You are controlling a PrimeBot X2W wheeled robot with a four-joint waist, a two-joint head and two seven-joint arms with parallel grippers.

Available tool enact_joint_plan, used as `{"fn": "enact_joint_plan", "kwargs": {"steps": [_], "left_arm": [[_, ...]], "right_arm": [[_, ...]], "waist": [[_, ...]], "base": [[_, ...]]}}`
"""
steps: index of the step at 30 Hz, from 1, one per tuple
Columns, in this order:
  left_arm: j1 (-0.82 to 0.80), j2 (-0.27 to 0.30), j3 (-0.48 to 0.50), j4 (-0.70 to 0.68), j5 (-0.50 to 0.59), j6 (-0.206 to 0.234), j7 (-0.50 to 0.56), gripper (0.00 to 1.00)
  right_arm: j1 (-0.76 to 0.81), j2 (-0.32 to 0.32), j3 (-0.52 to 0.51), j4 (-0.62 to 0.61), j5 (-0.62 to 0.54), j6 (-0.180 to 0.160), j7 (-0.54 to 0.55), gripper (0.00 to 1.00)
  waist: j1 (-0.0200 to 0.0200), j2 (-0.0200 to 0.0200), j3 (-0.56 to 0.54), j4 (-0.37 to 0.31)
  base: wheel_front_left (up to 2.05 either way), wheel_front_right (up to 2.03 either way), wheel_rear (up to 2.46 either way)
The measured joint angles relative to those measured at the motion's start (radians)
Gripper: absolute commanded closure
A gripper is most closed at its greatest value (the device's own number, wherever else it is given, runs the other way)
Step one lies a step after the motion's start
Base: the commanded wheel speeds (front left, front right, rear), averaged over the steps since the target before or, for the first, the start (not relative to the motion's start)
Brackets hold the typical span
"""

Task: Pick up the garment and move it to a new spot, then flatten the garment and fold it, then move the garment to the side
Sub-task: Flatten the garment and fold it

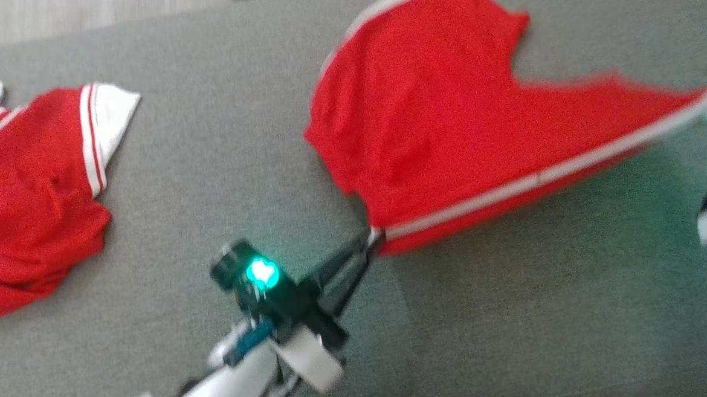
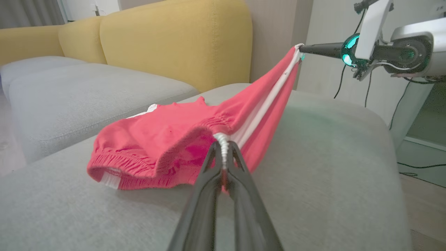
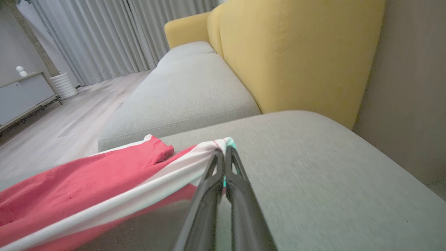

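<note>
Left claw [image 1: 372, 238] is clamping one end of the red garment's [image 1: 434, 127] white-striped edge. Right claw [image 3: 223, 158] is clamping the other end. The edge is stretching taut between them, raised, while the rest of the garment is lying on the grey cushion [image 1: 237, 168]. A second garment [image 1: 27, 197] is lying well apart to the left.

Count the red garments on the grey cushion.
2. The shorts are stretched between the left gripper and the right gripper; the shirt lies crumpled at the head view's left edge, partly cut off.
</note>
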Motion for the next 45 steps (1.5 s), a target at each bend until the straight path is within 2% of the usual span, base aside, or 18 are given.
{"fn": "enact_joint_plan", "kwargs": {"steps": [6, 13, 15, 16, 20, 25, 28, 32, 33, 34, 35, 45], "left_arm": [[0.168, 0.004, -0.004, -0.080, 0.003, 0.000, 0.000, 1.00], [0.261, 0.026, -0.046, -0.159, -0.031, -0.001, 0.000, 1.00], [0.259, 0.028, -0.048, -0.162, -0.063, 0.000, 0.000, 1.00], [0.258, 0.033, -0.047, -0.158, -0.081, 0.000, 0.000, 1.00], [0.212, 0.016, -0.058, -0.128, -0.163, 0.000, 0.005, 1.00], [0.056, -0.021, -0.119, -0.091, -0.223, 0.000, 0.012, 1.00], [0.002, -0.026, -0.135, -0.063, -0.234, 0.000, 0.012, 1.00], [-0.005, -0.028, -0.108, -0.028, -0.233, 0.003, 0.010, 1.00], [-0.005, -0.029, -0.096, -0.023, -0.233, 0.006, 0.010, 1.00], [-0.005, -0.030, -0.087, -0.020, -0.230, 0.007, 0.010, 1.00], [-0.005, -0.030, -0.079, -0.017, -0.222, 0.010, 0.010, 1.00], [-0.005, -0.024, 0.069, -0.024, -0.148, 0.050, 0.006, 1.00]], "right_arm": [[0.266, 0.064, -0.144, -0.182, -0.040, 0.001, 0.066, 1.00], [0.475, 0.135, -0.313, -0.452, -0.093, 0.005, 0.197, 0.86], [0.467, 0.148, -0.345, -0.497, -0.105, 0.004, 0.219, 0.91], [0.457, 0.148, -0.359, -0.510, -0.107, 0.004, 0.231, 1.00], [0.359, 0.153, -0.349, -0.499, -0.134, 0.004, 0.255, 1.00], [0.220, 0.143, -0.312, -0.430, -0.169, 0.004, 0.259, 1.00], [0.195, 0.141, -0.264, -0.415, -0.169, 0.004, 0.268, 1.00], [0.197, 0.142, -0.204, -0.411, -0.160, 0.004, 0.271, 1.00], [0.200, 0.143, -0.188, -0.413, -0.151, 0.004, 0.281, 0.81], [0.208, 0.144, -0.170, -0.418, -0.140, 0.004, 0.293, 0.33], [0.221, 0.146, -0.153, -0.427, -0.129, 0.004, 0.302, 0.00], [0.509, 0.124, 0.063, -0.617, 0.033, 0.004, 0.455, 0.00]], "waist": [[-0.0001, 0.0000, -0.084, -0.013], [0.0001, 0.0000, -0.107, 0.016], [0.0003, 0.0000, -0.101, 0.028], [0.0003, 0.0000, -0.096, 0.035], [0.0005, 0.0000, -0.071, 0.065], [0.0006, 0.0000, -0.041, 0.126], [0.0006, 0.0000, -0.026, 0.162], [0.0007, 0.0000, -0.018, 0.186], [0.0006, 0.0000, -0.020, 0.185], [0.0005, 0.0000, -0.022, 0.183], [0.0004, 0.0000, -0.024, 0.179], [0.0004, 0.0000, -0.005, 0.145]], "base": [[0.00, 0.00, 0.00], [0.00, 0.00, 0.00], [0.00, 0.00, 0.00], [0.00, 0.00, 0.00], [0.00, 0.00, 0.00], [0.00, 0.00, 0.00], [0.00, 0.00, 0.00], [0.00, 0.00, 0.00], [0.00, 0.00, 0.00], [0.00, 0.00, 0.00], [0.00, 0.00, 0.00], [0.00, 0.00, 0.00]]}}
